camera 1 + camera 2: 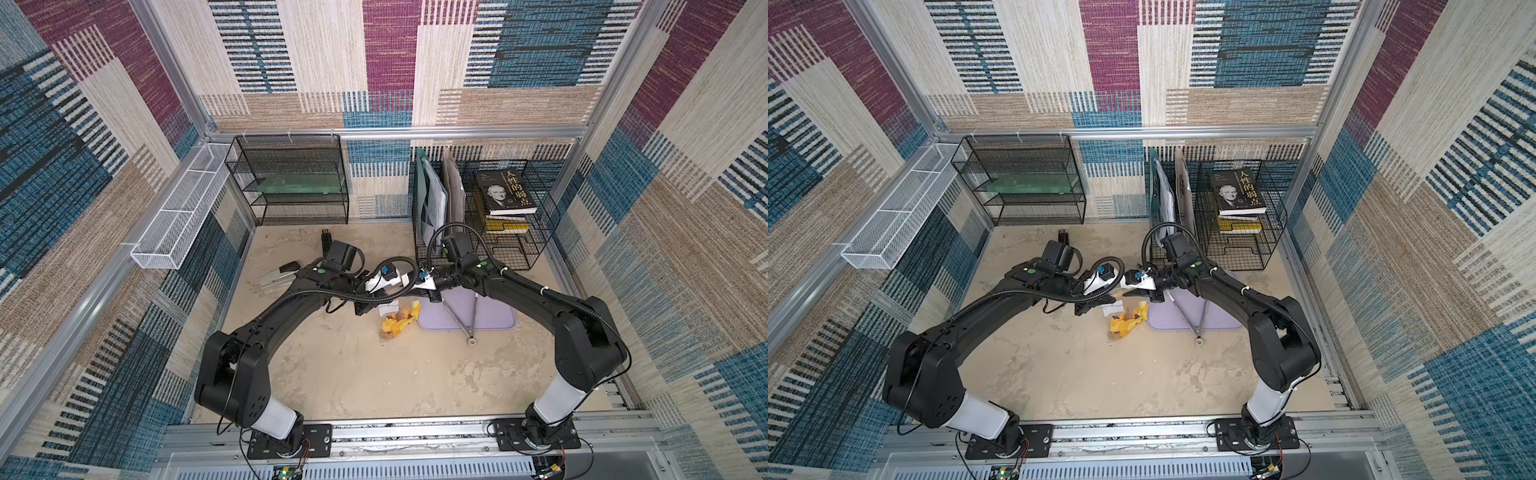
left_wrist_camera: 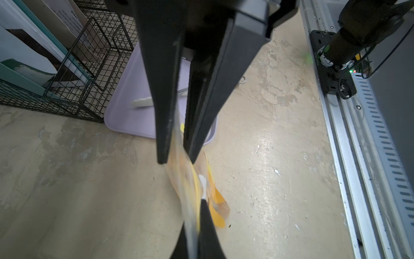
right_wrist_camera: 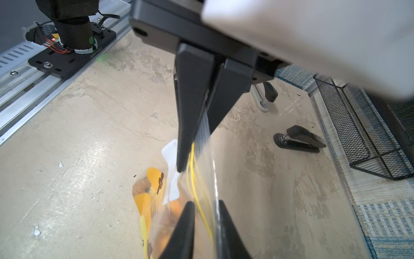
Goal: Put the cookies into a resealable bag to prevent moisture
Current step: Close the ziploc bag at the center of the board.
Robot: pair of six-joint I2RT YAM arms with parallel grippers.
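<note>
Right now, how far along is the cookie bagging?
Done: the cookies sit inside the resealable bag. None show on the visible part of the lilac tray, where the tongs lie.
In hand: the left gripper has jaws shut on the bag's top edge; the right gripper's are still a little open around it, closing.
Left: sealing. Whether the strip is closed cannot be seen.

The bag (image 1: pixel 397 322) — clear film with a yellow print and a white patch, crumpled and slack — hangs tilted from its stretched top edge over the middle of the table (image 1: pixel 332 374), the cookies (image 3: pixel 140 187) inside it, orange and brown shapes blurred behind the plastic.
</note>
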